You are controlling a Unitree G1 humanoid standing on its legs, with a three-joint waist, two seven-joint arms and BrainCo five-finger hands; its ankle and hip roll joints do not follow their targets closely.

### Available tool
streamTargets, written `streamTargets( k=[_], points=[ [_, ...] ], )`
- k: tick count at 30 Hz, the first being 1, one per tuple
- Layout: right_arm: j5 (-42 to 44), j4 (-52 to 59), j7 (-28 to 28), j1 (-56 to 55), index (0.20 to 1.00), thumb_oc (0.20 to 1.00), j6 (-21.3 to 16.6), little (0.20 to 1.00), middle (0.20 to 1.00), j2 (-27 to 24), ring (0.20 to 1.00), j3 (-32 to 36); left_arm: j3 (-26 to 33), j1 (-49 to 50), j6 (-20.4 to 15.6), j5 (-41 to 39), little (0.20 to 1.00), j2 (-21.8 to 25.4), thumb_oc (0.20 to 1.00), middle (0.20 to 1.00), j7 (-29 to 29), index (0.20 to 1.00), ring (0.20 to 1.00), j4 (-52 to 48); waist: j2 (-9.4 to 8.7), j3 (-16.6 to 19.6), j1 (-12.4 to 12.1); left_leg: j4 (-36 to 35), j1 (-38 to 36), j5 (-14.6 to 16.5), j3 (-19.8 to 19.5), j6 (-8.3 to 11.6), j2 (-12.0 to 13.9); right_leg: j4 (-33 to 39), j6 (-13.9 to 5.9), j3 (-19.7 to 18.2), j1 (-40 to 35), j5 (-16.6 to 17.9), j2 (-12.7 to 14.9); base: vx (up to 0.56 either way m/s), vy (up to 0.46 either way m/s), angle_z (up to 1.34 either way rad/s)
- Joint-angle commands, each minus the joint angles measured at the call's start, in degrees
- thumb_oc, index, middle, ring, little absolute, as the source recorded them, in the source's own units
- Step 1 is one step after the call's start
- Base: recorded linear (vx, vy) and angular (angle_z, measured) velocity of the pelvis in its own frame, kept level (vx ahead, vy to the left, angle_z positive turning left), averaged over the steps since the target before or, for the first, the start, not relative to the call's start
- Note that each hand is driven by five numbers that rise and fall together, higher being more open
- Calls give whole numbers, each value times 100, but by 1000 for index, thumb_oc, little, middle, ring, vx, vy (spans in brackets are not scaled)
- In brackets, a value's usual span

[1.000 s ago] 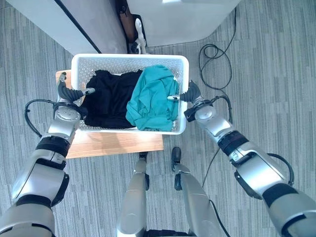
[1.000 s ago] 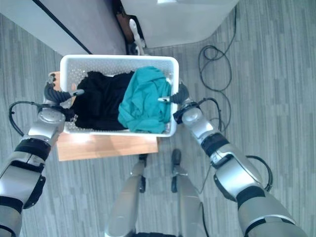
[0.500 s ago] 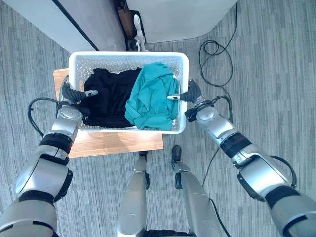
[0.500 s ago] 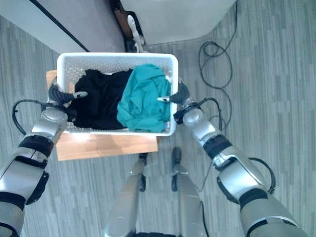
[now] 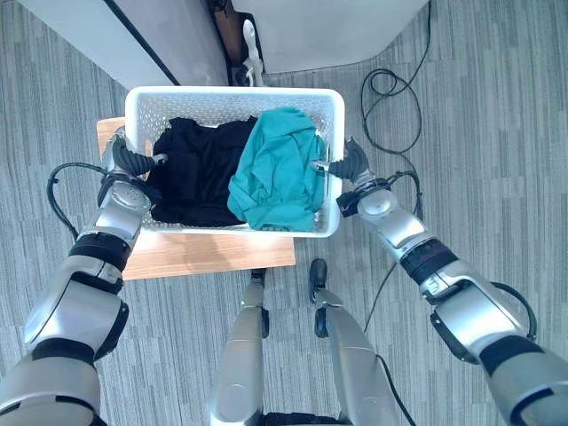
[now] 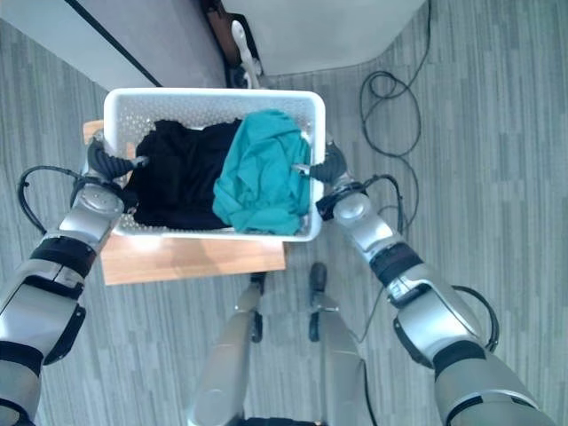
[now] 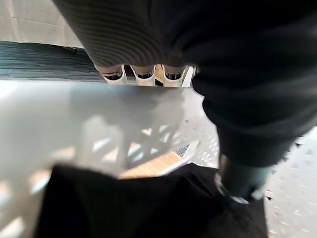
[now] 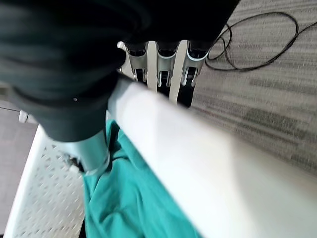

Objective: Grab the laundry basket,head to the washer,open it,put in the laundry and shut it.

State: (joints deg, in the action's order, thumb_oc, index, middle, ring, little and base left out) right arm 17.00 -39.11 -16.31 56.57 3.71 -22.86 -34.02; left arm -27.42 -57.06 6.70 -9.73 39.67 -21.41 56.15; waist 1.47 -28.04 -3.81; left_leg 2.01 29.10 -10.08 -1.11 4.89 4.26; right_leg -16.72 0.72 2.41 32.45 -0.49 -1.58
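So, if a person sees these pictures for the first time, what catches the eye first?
Most likely the white laundry basket on a small wooden table, with a teal garment lying bright against black clothes inside it. Next come the two hands on its short sides: the left hand and the right hand are each closing on the rim, thumb inside and fingers outside. A black cable loops on the grey floor nearby.

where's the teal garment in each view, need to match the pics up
Left eye view: teal garment in the right half of the white laundry basket, beside the black clothes.
Right eye view: same spot.
Left wrist view: not in it.
Right wrist view: under the basket rim, by the right hand's thumb.
Shared landmark: the basket's white rim.
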Motion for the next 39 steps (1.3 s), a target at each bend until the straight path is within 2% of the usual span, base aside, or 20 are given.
streamTargets(
  k=[1,2,3,5,10,15,17,18,19,24,27,32,35,39],
  points=[
    [-369,443,255,-181,489,489,23,489,489,105,489,-189,-100,-265,-24,751,200,-372,200,200,199,200,200,-348,-208,-174,66,911,75,971,-59,-13,81,1136,-573,239,-482,548,666,0,0,0],
    [-340,468,245,-232,576,576,20,576,576,115,576,-155,-133,-232,18,857,200,-358,200,200,214,200,200,-374,-209,-174,67,911,75,973,-59,-14,78,1136,-575,241,-484,549,669,0,0,0],
    [-341,472,245,-236,517,517,21,517,517,115,517,-153,-134,-230,21,859,200,-358,200,200,215,200,200,-377,-211,-174,65,911,74,973,-57,-14,78,1136,-576,240,-484,549,669,0,0,0],
    [-365,497,266,-241,200,200,52,200,200,133,200,-132,-168,-264,154,965,200,-401,200,200,252,200,200,-188,-210,-174,71,910,73,976,-56,-22,77,1131,-569,241,-480,548,672,0,0,0],
    [-577,908,182,-400,200,200,59,200,200,49,200,53,-249,-309,264,1272,200,-436,200,200,342,200,200,-67,-184,-174,105,879,75,962,-57,-22,76,1143,-576,252,-486,542,683,0,0,0],
    [-794,1197,-4,-547,200,200,29,200,200,-55,200,433,-95,-85,264,1723,200,-292,200,200,242,200,200,-657,-146,-161,90,788,9,931,-72,-22,66,1142,-582,278,-529,519,695,1,1,1],
    [-798,1308,-51,-631,200,200,-8,200,200,-78,200,570,-10,104,249,2064,200,-169,200,200,194,200,200,-987,-161,-129,89,734,-19,874,-78,-26,53,1162,-584,291,-554,546,717,0,6,7],
    [-780,1500,-40,-734,200,200,-127,200,200,-112,200,655,-144,230,327,3019,200,19,200,200,94,200,200,-1313,-175,-83,65,713,-92,933,-89,-19,75,1152,-587,304,-630,488,710,8,6,9],
    [-760,1615,-75,-775,200,200,-180,200,200,-165,200,712,-106,348,367,3213,200,64,200,200,101,200,200,-1498,-186,-53,52,683,-123,929,-86,-16,72,1157,-589,305,-657,480,713,42,4,13],
    [-681,2022,-2,-1396,200,200,-162,200,200,-391,200,1098,466,1239,263,3384,200,-18,200,200,228,200,200,-2440,-197,125,19,517,-387,897,-88,-25,56,1151,-583,344,-861,452,761,28,11,6],
    [-567,2290,142,-2078,200,200,-126,200,200,-601,200,1489,703,1872,37,3305,200,-178,200,200,470,200,200,-3085,-191,377,46,305,-830,925,-58,-35,70,1133,-624,447,-1177,390,830,92,16,6],
    [-241,2658,427,-3016,200,200,-176,200,200,-892,200,2049,885,2479,-296,3026,200,-290,200,200,778,200,200,-3803,-273,641,138,277,-1405,1109,-41,-85,91,994,-683,502,-1678,196,856,85,33,12],
    [-190,2761,520,-3261,200,200,-181,200,200,-960,200,2189,896,2603,-330,3009,200,-318,200,200,863,200,200,-3928,-304,715,161,272,-1492,1091,-40,-110,64,992,-687,510,-1770,201,863,37,14,2],
    [349,2891,977,-4148,200,200,-213,200,200,-1214,200,2768,1081,3248,-514,2808,200,-515,200,200,1143,200,200,-4286,-435,1231,292,206,-2091,1233,-49,-194,41,835,-721,515,-2192,12,796,110,45,1]
  ],
)
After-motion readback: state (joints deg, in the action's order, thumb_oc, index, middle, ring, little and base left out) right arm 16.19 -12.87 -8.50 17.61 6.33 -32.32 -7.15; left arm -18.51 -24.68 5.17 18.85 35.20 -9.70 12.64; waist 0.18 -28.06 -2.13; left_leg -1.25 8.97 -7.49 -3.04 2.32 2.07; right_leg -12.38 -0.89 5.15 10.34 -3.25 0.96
